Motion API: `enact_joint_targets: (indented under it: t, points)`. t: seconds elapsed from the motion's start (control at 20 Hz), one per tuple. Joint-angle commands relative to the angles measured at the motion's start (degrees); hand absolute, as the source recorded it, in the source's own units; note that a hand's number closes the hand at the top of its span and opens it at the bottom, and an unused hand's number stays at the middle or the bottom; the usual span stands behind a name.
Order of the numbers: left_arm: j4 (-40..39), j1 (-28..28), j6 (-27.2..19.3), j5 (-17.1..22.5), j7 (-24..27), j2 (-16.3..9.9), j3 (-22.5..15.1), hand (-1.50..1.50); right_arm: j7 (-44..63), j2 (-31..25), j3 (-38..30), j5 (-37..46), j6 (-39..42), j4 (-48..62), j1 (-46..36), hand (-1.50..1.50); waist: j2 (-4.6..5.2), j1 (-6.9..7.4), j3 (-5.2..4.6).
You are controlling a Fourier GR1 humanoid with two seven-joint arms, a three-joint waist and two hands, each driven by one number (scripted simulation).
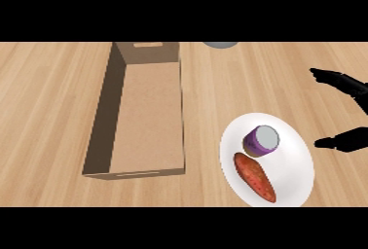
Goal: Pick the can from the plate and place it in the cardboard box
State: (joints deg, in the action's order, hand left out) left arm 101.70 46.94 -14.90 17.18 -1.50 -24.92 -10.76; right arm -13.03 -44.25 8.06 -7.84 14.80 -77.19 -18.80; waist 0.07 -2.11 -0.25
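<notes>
Head view shows only the right hand point(350, 112), entering from the right edge of the counter. Its fingers point(332, 76) stretch out straight toward the left, and the thumb point(338, 142) juts out lower down, spread well apart from them, so the hand is open and holds nothing. Nothing lies between the fingers and the thumb except bare wooden counter point(50, 112).

Just left of the thumb tip sits the white plate point(298, 146), its rim close to the thumb but not touching it. On the plate, a little farther from the thumb, stands the can point(261, 141), purple-sided with a pale grey top, upright or slightly tilted, in the upper half of the plate. Below the can, on the side away from the fingers, lies a reddish-orange sweet potato point(255, 177), stretched lengthwise toward the plate's lower edge; its upper end comes just beside the can's base.

Farther left, beyond the plate and apart from it, is the long open cardboard box point(147, 116), its bare brown floor showing. Past the fingers toward the far edge of the counter, a grey round object point(220, 44) is cut off by the view, too little showing to tell what it is.
</notes>
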Motion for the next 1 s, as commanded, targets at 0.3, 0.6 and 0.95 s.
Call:
enact_joint_targets:
  t: [0.3, 0.6, 0.95]
  points:
    - [8.91, -18.44, 1.14, 2.79, 3.94, 2.75, 3.31, 0.00, 2.27, -6.64, 6.07, 1.15, 14.67, -0.28, -4.46, -1.50, -0.07, -1.54, -0.06]
    - [6.82, -19.70, 1.56, 3.14, 4.44, 3.41, 3.56, 0.00, 2.97, -5.19, 7.02, -1.30, 18.08, -1.44, -6.97, -1.50, -0.45, -2.27, -0.11]
    - [5.85, -20.14, 2.52, 4.12, 4.91, 3.70, 4.38, 0.00, 6.29, -6.37, 8.47, 1.03, 18.76, -0.38, -8.03, -1.50, -0.45, -2.74, 0.03]
